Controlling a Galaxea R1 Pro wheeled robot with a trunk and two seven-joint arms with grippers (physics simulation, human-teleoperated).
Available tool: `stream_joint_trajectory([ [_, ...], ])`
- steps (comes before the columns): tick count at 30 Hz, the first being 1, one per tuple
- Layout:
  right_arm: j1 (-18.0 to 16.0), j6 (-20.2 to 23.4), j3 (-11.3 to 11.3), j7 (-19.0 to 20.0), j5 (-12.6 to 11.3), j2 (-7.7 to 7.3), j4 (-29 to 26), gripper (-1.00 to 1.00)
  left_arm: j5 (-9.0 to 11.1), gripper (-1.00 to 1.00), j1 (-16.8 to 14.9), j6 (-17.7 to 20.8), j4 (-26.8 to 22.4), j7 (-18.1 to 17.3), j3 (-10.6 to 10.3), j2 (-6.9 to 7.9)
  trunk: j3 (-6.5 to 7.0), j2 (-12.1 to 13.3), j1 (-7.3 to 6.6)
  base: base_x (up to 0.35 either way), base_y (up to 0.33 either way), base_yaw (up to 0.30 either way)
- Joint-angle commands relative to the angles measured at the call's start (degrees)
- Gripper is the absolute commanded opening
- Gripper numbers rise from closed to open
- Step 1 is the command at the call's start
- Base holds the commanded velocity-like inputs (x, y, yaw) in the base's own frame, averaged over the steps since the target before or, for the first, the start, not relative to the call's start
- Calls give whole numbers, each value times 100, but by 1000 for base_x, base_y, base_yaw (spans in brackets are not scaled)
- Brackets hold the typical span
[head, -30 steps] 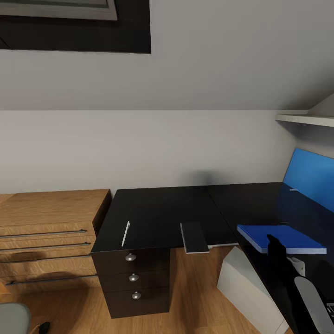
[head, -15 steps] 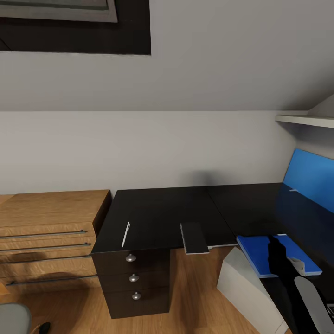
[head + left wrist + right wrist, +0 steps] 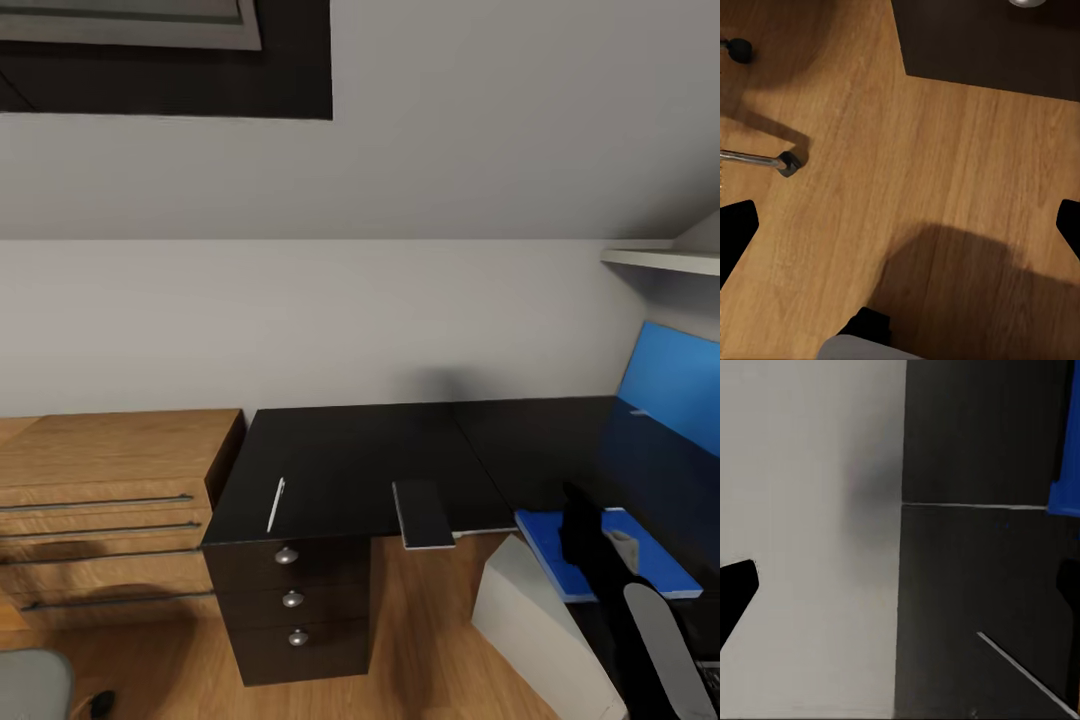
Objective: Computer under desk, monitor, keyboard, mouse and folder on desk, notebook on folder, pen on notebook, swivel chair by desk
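Your right gripper (image 3: pixel 585 520) hangs over the folder (image 3: pixel 555 548) at the desk's (image 3: pixel 350 455) near right edge; compared with a second ago, the folder has slid toward you and now overhangs that edge, and the whole head view has shifted slightly. The right arm (image 3: pixel 655 640) rises from the lower right corner, its dark wrist hiding the fingertips there, but the jaws do not grip the folder. In the right wrist view the two fingers (image 3: pixel 736 589) sit at opposite borders, spread wide, with the black desk top and a sliver of blue folder (image 3: pixel 1065 472) between and beyond them. Your left gripper (image 3: pixel 900 225) points down at the wood floor (image 3: pixel 870 150), fingers likewise far apart and holding nothing; a caster (image 3: pixel 787 161) of the chair lies near it. On the desk, the pen (image 3: pixel 275 503) lies above the drawers (image 3: pixel 292 600), and the notebook (image 3: pixel 423 513) juts over the front edge. The computer (image 3: pixel 545 640) stands under the desk. A wooden chest of drawers adjoins the desk's left end.
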Motion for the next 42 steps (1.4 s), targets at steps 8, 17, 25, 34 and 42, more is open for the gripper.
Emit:
stream_joint_trajectory([
  [8,-3,0,729,-67,14,184,117,100,65,100,-8,-48,3,33,-37,4,27,-4,0,0,0,219],
  [17,-3,-8,1154,-69,27,174,211,100,65,100,-8,-48,3,33,-44,4,51,-4,0,0,0,158],
  [25,-3,-8,1157,-69,32,171,211,100,59,100,-8,-50,4,33,-45,4,52,-4,0,0,0,8],
  [34,-3,-1,1157,-57,26,158,217,100,40,100,-8,-56,3,33,-51,4,52,-4,0,-12,11,0],
  [42,-3,3,1149,-33,33,135,216,100,39,100,-8,-56,3,24,-54,4,52,-4,0,-203,176,0],
])
